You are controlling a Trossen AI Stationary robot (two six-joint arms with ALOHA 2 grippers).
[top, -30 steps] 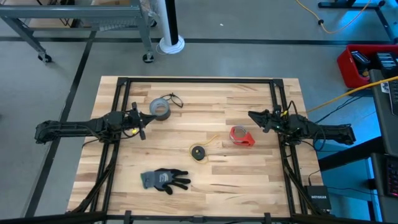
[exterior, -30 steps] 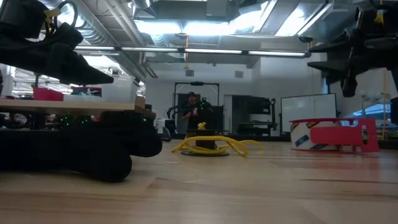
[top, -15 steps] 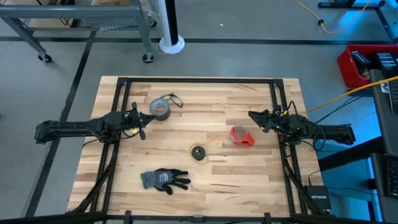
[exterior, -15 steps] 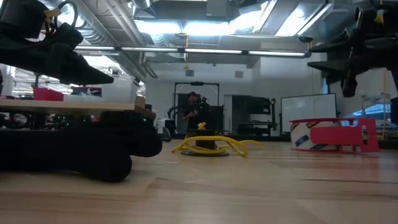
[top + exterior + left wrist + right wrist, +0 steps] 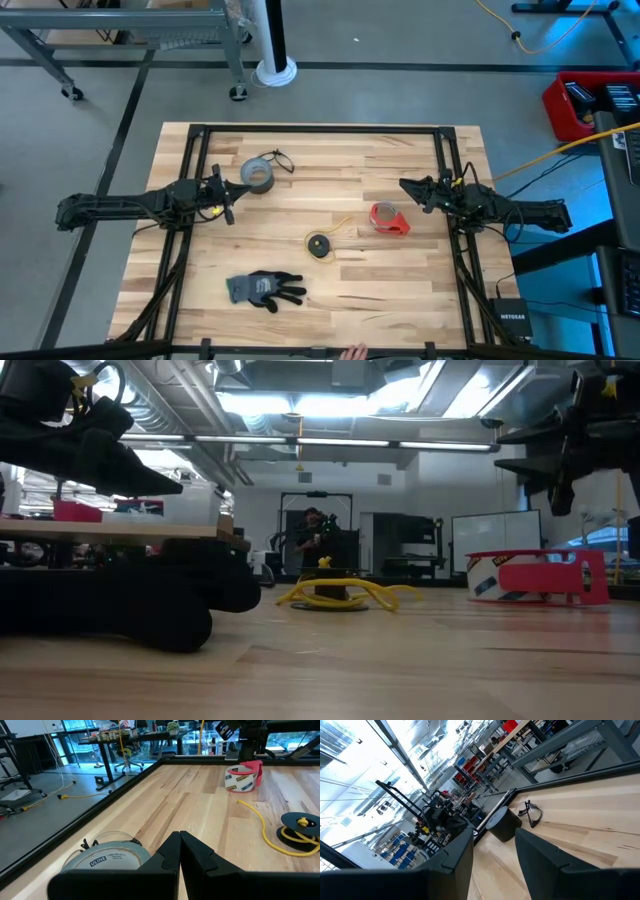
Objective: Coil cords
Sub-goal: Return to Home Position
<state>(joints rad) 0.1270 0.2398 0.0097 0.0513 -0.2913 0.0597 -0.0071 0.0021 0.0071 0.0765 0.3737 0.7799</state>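
Yellow cord [image 5: 319, 244] sits wound on its spool mid-table, roughly midway between the grippers. Its loose tail trails toward right gripper [image 5: 406, 187] (fingers apart). Black-framed glasses lie beside grey tape roll [image 5: 257, 175], nearer left gripper [image 5: 230, 203], whose fingers are pressed together.

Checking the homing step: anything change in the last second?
New: a small pale shape at the high view's bottom edge, perhaps a hand. Nothing on the table moved. The left gripper and right gripper hang where they were; the yellow cord, black-framed glasses, grey tape roll and red tape roll lie as before.
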